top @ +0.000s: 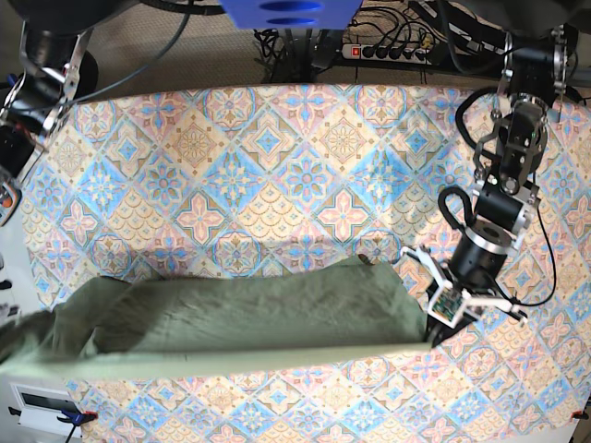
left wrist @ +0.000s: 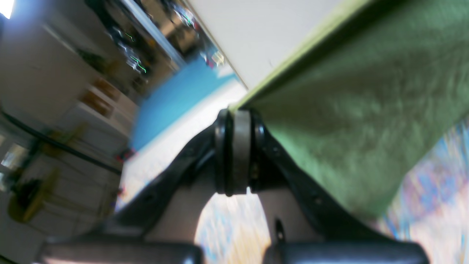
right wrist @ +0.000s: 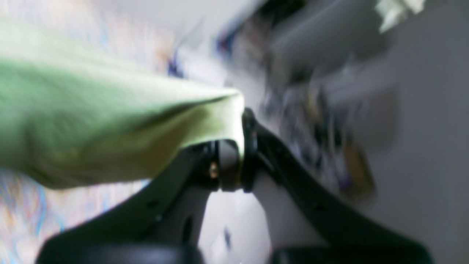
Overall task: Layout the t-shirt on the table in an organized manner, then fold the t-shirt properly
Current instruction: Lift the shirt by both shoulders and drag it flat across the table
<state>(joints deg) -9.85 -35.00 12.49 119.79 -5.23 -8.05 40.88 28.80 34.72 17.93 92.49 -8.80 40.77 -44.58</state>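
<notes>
The olive-green t-shirt point(top: 240, 318) hangs stretched in a long band over the front part of the table point(top: 277, 166), its lower edge pulled taut. At the shirt's right end, my left gripper point(top: 436, 334) is shut on the fabric. The left wrist view shows that gripper point(left wrist: 238, 117) pinching a corner of the shirt point(left wrist: 359, 102). In the right wrist view my right gripper point(right wrist: 234, 146) is shut on another corner of the shirt point(right wrist: 91, 121). That end runs off the base view's left edge, so the right gripper itself is hidden there.
The patterned cloth lies bare behind the shirt. A power strip point(top: 388, 51) and cables sit beyond the far edge. A white box point(top: 37, 406) shows below the front left corner. The right arm's upper links point(top: 37, 92) stand at the far left.
</notes>
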